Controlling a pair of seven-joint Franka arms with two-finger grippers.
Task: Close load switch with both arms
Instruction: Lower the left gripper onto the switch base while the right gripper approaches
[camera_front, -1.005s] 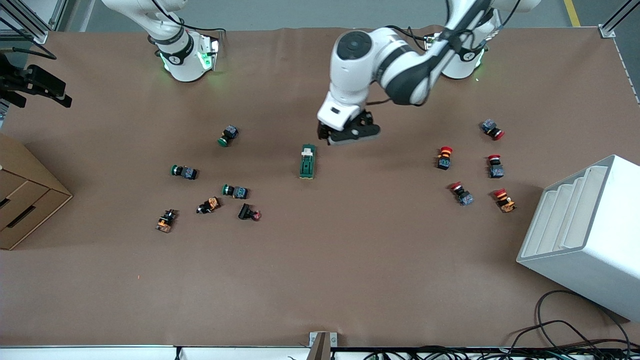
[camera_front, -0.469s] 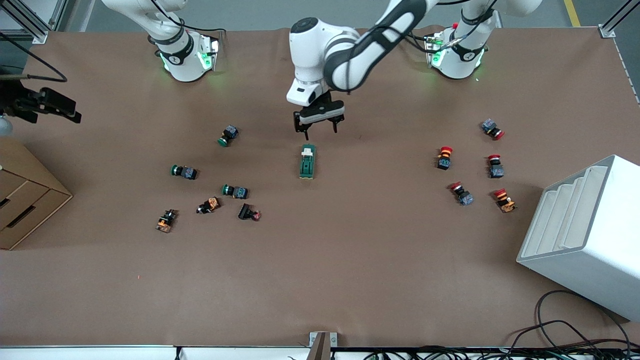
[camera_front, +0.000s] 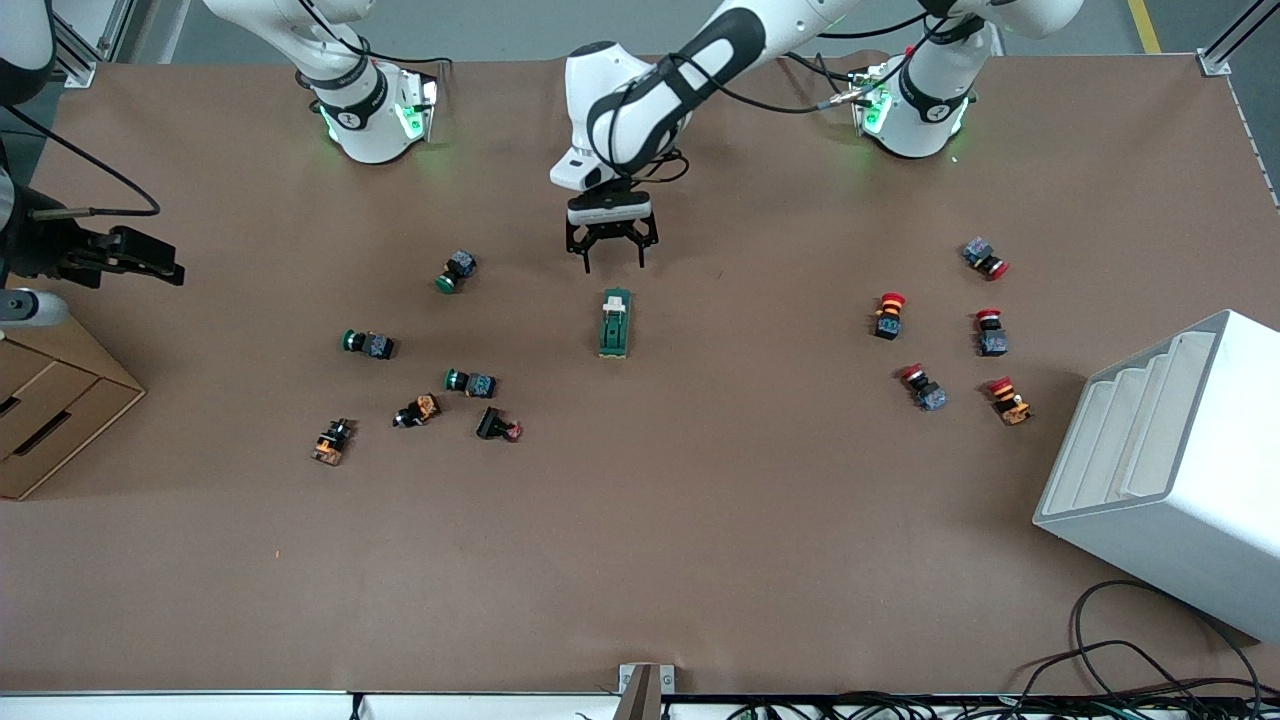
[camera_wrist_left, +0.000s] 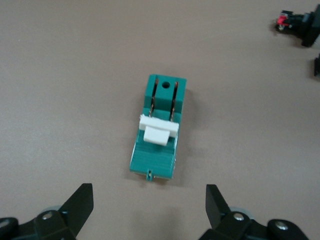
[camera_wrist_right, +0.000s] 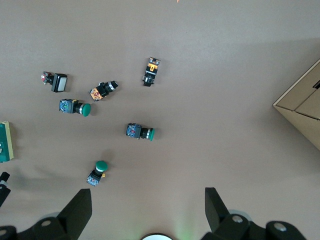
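Left tool open above load switch; right tool open.

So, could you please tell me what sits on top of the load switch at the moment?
A white lever lies across the top of the load switch, over two brown metal strips. The open left gripper hovers nearby, touching nothing. The switch's underside is hidden against the table.

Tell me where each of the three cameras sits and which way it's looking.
Front view: high across the table, facing both arm bases; shows the left gripper open above the load switch and the right gripper at the table's edge.
Left wrist view: looks down on the load switch between its own open fingers.
Right wrist view: looks down on green push-buttons, own fingers open.
Shared: all three show the load switch.
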